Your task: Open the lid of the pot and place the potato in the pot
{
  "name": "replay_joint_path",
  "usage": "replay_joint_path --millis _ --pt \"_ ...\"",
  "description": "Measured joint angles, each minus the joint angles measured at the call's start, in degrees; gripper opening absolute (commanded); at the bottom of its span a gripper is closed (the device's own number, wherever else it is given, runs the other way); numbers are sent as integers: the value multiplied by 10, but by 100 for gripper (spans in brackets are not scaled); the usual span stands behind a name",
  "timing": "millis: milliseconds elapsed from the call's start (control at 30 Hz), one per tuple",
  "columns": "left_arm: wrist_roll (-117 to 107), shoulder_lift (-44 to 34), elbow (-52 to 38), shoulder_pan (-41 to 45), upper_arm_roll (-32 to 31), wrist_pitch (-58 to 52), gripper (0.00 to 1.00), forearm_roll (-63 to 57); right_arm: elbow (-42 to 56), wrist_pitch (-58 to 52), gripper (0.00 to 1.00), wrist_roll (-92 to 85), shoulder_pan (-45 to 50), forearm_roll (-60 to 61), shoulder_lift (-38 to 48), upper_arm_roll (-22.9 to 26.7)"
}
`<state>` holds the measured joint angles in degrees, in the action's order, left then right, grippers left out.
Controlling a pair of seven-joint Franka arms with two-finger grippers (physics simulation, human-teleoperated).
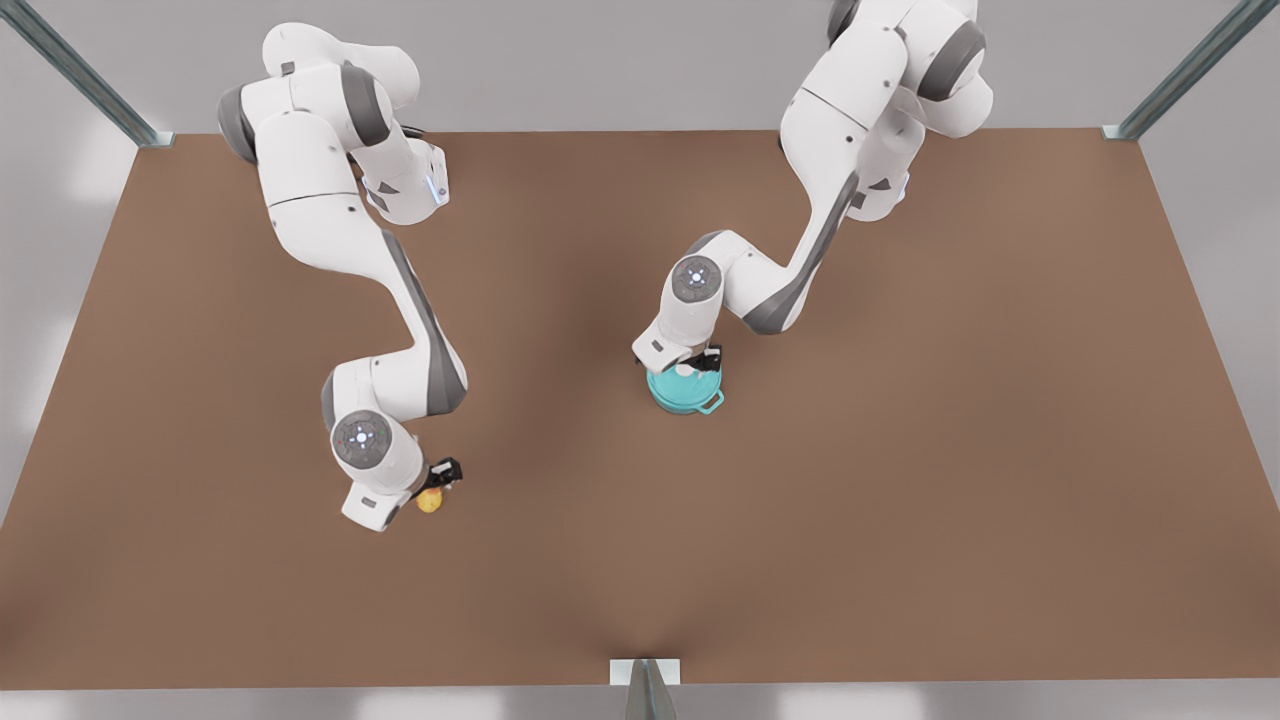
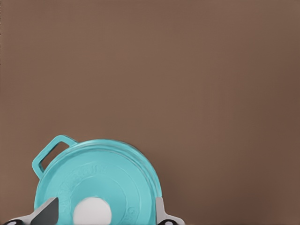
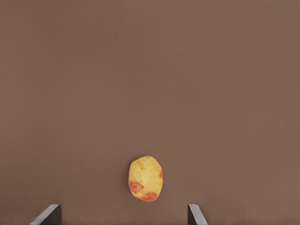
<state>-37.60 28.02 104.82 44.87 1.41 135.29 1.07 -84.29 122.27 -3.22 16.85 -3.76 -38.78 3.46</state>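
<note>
The teal pot [image 1: 685, 397] stands near the middle of the brown table with its pot lid [image 2: 108, 178] on it, white knob [image 2: 92, 212] at the centre. My left gripper [image 1: 700, 362] hovers just over the lid, open, its fingers either side of the knob and apart from it. One loop handle [image 2: 49, 154] sticks out from the pot's side. The potato [image 3: 146, 178], yellow with orange-red patches, lies on the table toward the front view's left [image 1: 429, 500]. My right gripper [image 1: 440, 478] hangs right above it, open, fingers wide of the potato.
The brown table [image 1: 900, 450] is bare around the pot and the potato. Metal frame posts [image 1: 1125, 130] stand at the far corners and one post [image 1: 645, 680] at the middle of the near edge.
</note>
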Motion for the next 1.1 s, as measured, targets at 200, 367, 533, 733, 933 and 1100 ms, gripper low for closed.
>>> replay_joint_path --millis 200,367,533,733,933,1100 --pt "-37 1 25 2 -1 15 100 -24 -26 35 100 -4 -13 22 -13 1" --pt "-60 6 30 3 -1 20 100 -28 -45 54 100 -13 -15 55 -32 1" --pt "-78 7 46 4 -1 24 100 -30 -47 70 100 -23 -22 68 -49 1" --pt "-103 3 47 4 -1 21 45 -40 -46 84 100 -37 -33 72 -61 1" --pt "-116 -2 39 1 1 10 34 -39 -43 114 100 -48 -33 73 -77 1" --pt "-58 4 -42 -169 11 -39 34 -38 -42 129 96 -54 -33 74 -83 1"
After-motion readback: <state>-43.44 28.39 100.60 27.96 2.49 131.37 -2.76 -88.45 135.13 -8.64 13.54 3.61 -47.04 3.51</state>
